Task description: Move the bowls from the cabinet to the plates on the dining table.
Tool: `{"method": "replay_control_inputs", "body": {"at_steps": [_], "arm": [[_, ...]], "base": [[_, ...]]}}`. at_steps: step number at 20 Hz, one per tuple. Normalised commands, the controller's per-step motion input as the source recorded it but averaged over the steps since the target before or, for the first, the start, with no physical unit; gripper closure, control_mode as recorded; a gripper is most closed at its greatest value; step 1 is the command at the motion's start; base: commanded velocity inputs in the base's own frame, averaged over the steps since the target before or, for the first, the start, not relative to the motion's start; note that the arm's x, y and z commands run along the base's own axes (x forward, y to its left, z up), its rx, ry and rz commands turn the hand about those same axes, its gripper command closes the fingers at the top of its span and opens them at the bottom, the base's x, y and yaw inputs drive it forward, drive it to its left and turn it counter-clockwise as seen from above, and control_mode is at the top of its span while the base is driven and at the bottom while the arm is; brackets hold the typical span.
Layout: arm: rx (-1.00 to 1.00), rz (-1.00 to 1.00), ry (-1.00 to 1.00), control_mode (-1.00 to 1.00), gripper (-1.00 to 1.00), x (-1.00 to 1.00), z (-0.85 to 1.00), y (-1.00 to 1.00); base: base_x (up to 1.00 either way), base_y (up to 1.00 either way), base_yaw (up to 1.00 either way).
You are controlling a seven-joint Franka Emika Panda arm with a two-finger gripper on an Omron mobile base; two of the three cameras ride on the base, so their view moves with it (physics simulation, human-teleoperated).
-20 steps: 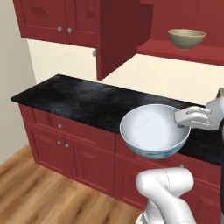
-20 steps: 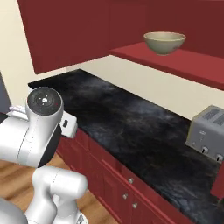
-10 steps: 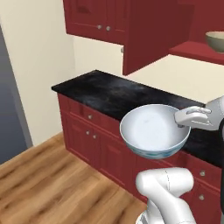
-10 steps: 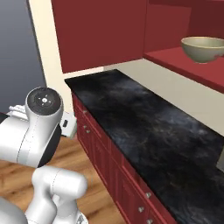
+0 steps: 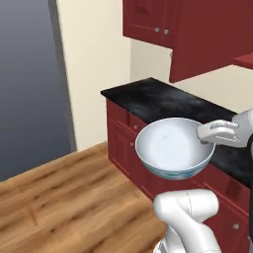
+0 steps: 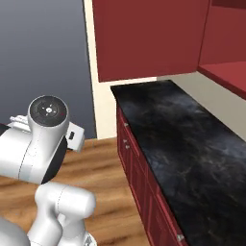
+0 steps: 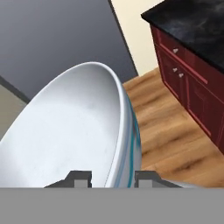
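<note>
A white bowl (image 5: 173, 147) with a blue-teal pattern outside hangs in the air in front of the robot, over the wooden floor. My gripper (image 5: 204, 140) is shut on its right rim. In the hand view the bowl (image 7: 74, 127) rises between the two fingertips, and the gripper (image 7: 113, 178) pinches its wall. The dark red cabinet (image 5: 163, 20) hangs above the counter at the upper right, with one door (image 5: 205, 42) swung open. In the right base view the cabinet's door (image 6: 149, 38) and a red shelf (image 6: 226, 74) show. The plates and the dining table are out of view.
A black marbled counter (image 5: 163, 99) on red drawer fronts (image 5: 123, 138) runs along the right, seen also as the counter (image 6: 178, 139) in the right base view. Wooden floor (image 5: 64, 197) spreads to the left. A tall grey panel (image 5: 29, 84) stands at far left.
The whole picture has shifted: the base has moved, so counter and cabinet slid right and the shelf with the olive bowl left the view. The white bowl stays held the same way.
</note>
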Motion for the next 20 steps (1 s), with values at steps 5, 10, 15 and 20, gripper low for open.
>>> {"method": "replay_control_inputs", "body": {"at_steps": [5,10,15,20], "arm": [[0.00,0.00,0.00,1.00,1.00,0.00,0.00,0.00],[0.00,0.00,0.00,1.00,1.00,0.00,0.00,0.00],[0.00,0.00,0.00,1.00,1.00,0.00,0.00,0.00],[0.00,0.00,0.00,1.00,1.00,0.00,0.00,0.00]], "base": [[0.00,-0.01,0.45],[0.00,-0.01,0.47],[0.00,-0.02,0.46],[0.00,-0.03,0.47]]}}
